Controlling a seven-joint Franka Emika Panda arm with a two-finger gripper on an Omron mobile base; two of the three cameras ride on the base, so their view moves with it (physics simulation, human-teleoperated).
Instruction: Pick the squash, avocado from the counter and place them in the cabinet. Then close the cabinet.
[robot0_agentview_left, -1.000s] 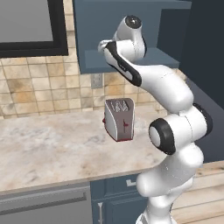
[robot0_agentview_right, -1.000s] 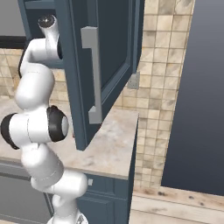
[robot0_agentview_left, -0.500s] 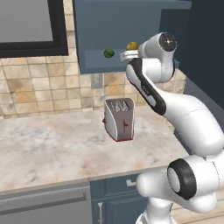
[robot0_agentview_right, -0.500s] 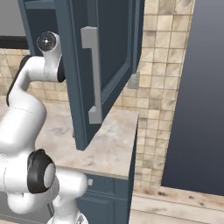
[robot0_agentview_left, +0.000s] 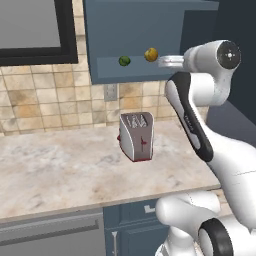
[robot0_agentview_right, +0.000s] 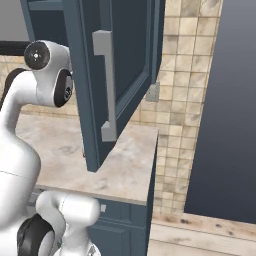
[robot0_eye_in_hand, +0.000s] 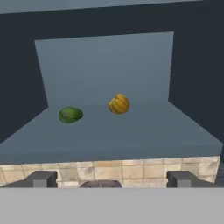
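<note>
Two fruits sit on the floor of the open cabinet, at mid-frame in my hand view. The squash is a small yellow-orange ball with faint ribs, just right of centre and toward the back wall. The avocado is a dark green, slightly flattened ball, left of the squash and a little nearer the front edge; the two are apart, not touching. Both rest on the pale blue-grey shelf, with dark side walls rising at either edge of the frame.

In the left base view the same pair appears in the upper middle: avocado on the left, squash on the right and slightly higher, both inside the dark blue cabinet. My arm reaches up along the right side of that frame, its wrist level with the shelf and just right of the squash.

My gripper shows at the bottom of the hand view; the two dark fingertips stand far apart, spread wide, with nothing between them.

Below, in the centre of the left base view, a silver-and-red toaster stands on the marbled counter. In the right base view the cabinet door stands swung open at upper centre, its silver bar handle vertical.
</note>
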